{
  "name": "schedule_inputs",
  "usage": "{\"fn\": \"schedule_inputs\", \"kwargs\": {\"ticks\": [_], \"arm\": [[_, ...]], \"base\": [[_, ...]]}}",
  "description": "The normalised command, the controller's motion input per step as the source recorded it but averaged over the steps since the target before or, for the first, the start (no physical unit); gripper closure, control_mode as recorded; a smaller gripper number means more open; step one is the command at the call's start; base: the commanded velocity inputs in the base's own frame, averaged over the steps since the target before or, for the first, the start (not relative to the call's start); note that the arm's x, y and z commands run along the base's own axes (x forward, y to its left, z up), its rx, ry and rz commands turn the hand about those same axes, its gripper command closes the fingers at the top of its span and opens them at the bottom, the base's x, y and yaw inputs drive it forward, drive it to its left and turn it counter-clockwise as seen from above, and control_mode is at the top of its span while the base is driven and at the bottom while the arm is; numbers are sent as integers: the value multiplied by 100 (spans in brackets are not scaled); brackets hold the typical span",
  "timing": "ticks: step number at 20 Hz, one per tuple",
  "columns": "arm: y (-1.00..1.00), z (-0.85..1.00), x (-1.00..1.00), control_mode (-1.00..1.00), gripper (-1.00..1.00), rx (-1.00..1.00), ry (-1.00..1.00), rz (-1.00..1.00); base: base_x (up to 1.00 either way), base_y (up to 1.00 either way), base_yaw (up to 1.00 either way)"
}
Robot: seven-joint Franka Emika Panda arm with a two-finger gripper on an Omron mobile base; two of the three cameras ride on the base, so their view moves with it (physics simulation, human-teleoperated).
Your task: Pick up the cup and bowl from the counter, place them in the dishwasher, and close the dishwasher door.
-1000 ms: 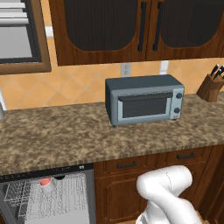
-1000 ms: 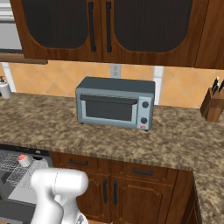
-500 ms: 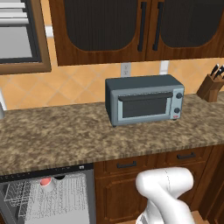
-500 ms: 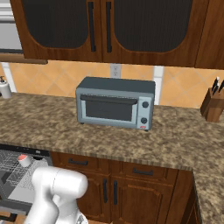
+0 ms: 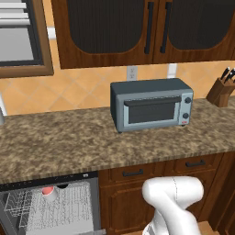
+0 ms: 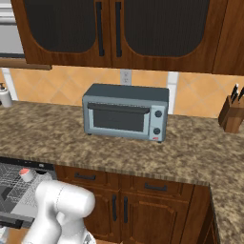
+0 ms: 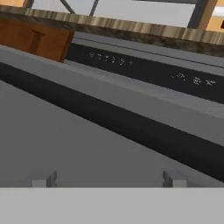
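Observation:
The dishwasher (image 5: 50, 211) stands open under the counter (image 5: 69, 142) at the lower left, with its grey wire rack showing. The cup (image 5: 48, 193), white with a pinkish-red inside, sits in that rack (image 6: 14, 183) and shows again as the cup (image 6: 26, 174) in the right base view. A dark shape (image 5: 62, 186) lies just behind the cup; whether it is the bowl I cannot tell. In the hand view, my gripper (image 7: 107, 181) is open and holds nothing. It is close against the dishwasher door (image 7: 65, 144), whose black bar handle (image 7: 131, 127) and control strip (image 7: 153, 70) cross the picture.
A grey-blue toaster oven (image 5: 151, 104) stands on the counter's middle, with a knife block (image 5: 221, 92) at the far right. Dark wood cabinet doors (image 6: 143, 209) fill the space right of the dishwasher. My white arm (image 5: 172, 202) rises in front of them.
My arm's white body has shifted slightly and sunk a little. The cup, the rack and the things on the counter have not moved.

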Motion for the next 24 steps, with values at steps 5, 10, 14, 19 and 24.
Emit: {"fn": "schedule_inputs", "kwargs": {"ticks": [5,10,14,19,24], "arm": [[-1,61,100,-100,-100,32,-40,6],[0,68,100,-100,-100,29,-34,8],[0,74,100,-100,-100,24,-28,9],[1,55,100,-100,-100,18,-19,5],[0,-24,100,-100,-100,9,-1,5]], "base": [[0,0,0],[0,0,0],[0,0,0],[0,0,0],[0,0,0]]}}
